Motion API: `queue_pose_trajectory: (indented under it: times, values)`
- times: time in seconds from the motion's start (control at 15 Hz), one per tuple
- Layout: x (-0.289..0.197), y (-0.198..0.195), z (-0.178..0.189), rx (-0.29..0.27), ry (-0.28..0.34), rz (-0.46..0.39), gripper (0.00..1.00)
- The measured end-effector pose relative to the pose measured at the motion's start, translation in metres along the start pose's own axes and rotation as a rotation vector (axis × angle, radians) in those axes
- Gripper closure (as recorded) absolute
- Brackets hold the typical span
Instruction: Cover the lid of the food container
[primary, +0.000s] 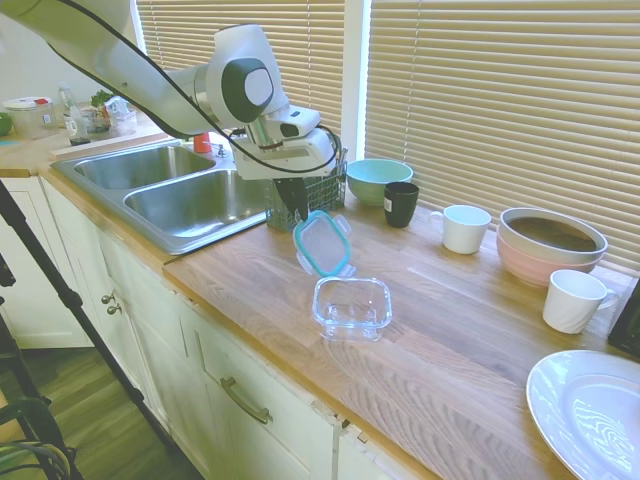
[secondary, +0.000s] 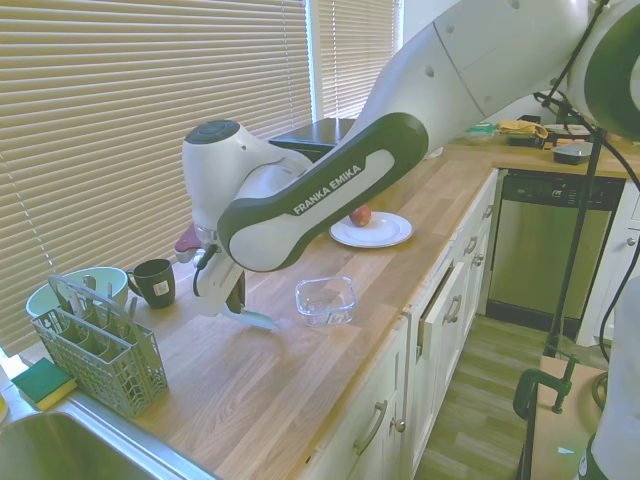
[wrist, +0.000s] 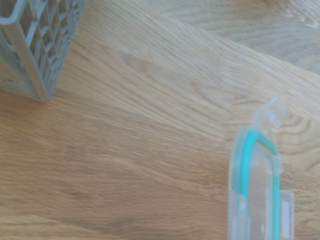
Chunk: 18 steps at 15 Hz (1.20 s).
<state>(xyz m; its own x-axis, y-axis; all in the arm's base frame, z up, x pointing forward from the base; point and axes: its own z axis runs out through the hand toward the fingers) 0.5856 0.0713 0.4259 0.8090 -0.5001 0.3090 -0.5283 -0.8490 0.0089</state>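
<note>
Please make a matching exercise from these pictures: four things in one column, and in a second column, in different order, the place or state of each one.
Things:
1. lid
2. food container
3. black mug
4. apple

Places or states:
A. lies on a white plate
B. stands open and empty on the counter
C. stands beside the teal bowl
D. held in the tool, lifted above the counter

Pairs: 1-D, 2-B, 3-C, 4-A
</note>
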Motion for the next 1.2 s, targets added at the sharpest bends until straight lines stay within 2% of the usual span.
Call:
queue_pose_trajectory:
  times: [0.2,0.4,0.8,1.2]
  values:
    - [0.003,0.011,-0.021,0.050,-0.013,0.007,1.00]
    - [0.004,0.021,-0.033,0.069,-0.018,0.010,1.00]
    - [-0.011,0.033,-0.047,0.065,-0.024,-0.010,1.00]
    - [-0.058,0.067,-0.059,0.054,-0.033,-0.050,1.00]
